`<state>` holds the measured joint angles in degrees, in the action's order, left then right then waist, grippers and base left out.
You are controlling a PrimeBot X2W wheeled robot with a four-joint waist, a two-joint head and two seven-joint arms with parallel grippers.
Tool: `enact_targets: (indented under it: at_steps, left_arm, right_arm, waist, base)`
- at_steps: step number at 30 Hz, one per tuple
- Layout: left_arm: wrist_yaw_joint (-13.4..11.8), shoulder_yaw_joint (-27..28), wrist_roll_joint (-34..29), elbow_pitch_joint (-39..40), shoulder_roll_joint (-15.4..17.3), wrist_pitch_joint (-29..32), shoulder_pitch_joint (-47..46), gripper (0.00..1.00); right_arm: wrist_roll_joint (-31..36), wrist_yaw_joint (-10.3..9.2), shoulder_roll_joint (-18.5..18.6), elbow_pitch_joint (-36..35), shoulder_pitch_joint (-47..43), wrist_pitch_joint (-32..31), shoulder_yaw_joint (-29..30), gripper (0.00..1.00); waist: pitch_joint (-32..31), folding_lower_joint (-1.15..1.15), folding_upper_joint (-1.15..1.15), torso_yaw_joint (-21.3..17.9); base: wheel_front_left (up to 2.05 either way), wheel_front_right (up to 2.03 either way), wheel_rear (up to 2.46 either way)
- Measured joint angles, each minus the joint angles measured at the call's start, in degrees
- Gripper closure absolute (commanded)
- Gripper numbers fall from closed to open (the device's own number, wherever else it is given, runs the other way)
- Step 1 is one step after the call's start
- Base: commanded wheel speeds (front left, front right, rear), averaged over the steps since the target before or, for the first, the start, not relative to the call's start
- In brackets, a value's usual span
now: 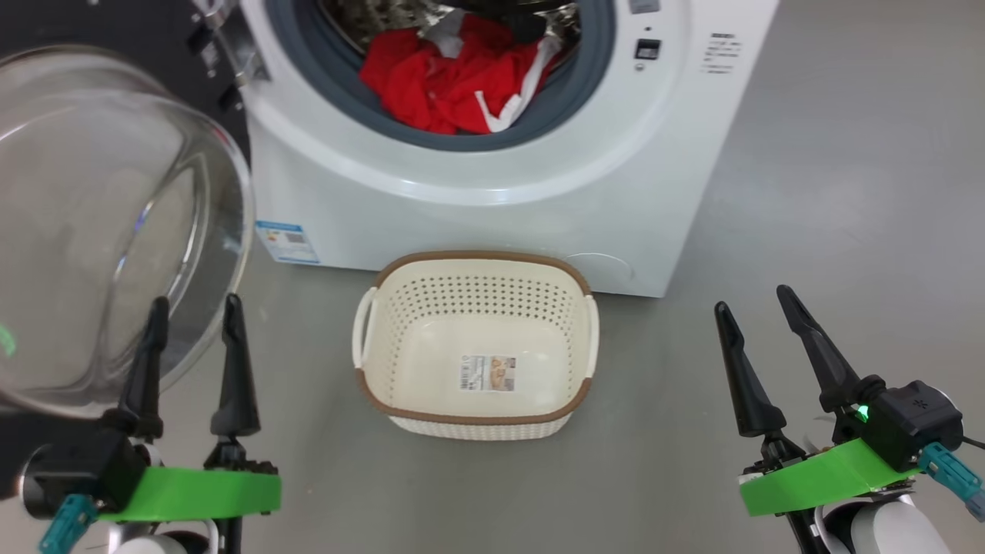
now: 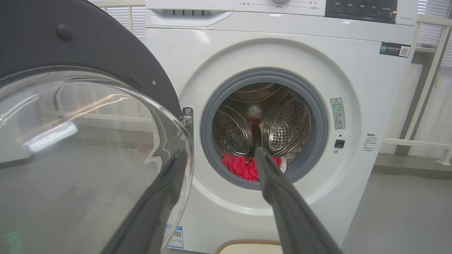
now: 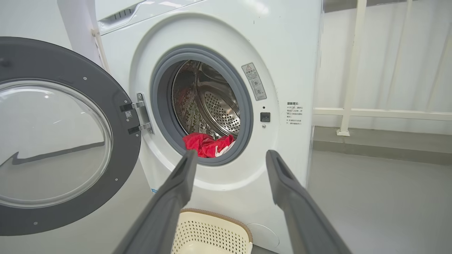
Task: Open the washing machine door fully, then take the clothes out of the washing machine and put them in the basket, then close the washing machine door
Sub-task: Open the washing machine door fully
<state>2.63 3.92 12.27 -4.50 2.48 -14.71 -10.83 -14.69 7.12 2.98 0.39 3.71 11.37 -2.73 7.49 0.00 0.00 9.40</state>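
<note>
The white washing machine [image 1: 492,208] stands ahead with its door [image 1: 115,231] swung open to my left, the glass bowl bulging toward me. Red clothes [image 1: 454,81] with white trim lie at the front of the drum, also seen as clothes [image 2: 243,166] and clothes [image 3: 206,144]. The cream basket [image 1: 477,346] sits empty on the floor before the machine. My left gripper [image 1: 194,308] is open, just in front of the door glass. My right gripper [image 1: 754,302] is open at the lower right, apart from everything.
Grey floor [image 1: 831,231] spreads to the right of the machine. A white railing [image 3: 381,113] and a pale wall stand beyond the machine's right side. The open door [image 3: 53,141] takes up the space on the left.
</note>
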Motion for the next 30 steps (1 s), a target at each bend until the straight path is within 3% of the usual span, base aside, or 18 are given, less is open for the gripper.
enact_targets:
  at_steps: [17, 30]
  left_arm:
    - [0.88, -2.11, 0.96, 1.47, 0.27, 0.77, 4.57, 0.00]
    - [0.93, -3.03, 1.60, 1.21, 0.79, 0.82, 7.44, 0.00]
  right_arm:
    - [0.68, 0.00, -0.07, -1.37, -2.71, 2.36, 1.80, 0.00]
    - [0.86, 0.00, -0.29, -2.66, -6.47, 3.11, 2.43, 0.00]
  waist:
    - [-1.98, 0.00, 0.00, -9.14]
    - [-3.72, 0.00, 0.00, -11.41]
  base:
    - [0.00, 0.00, 0.00]
    - [0.00, 0.00, 0.00]
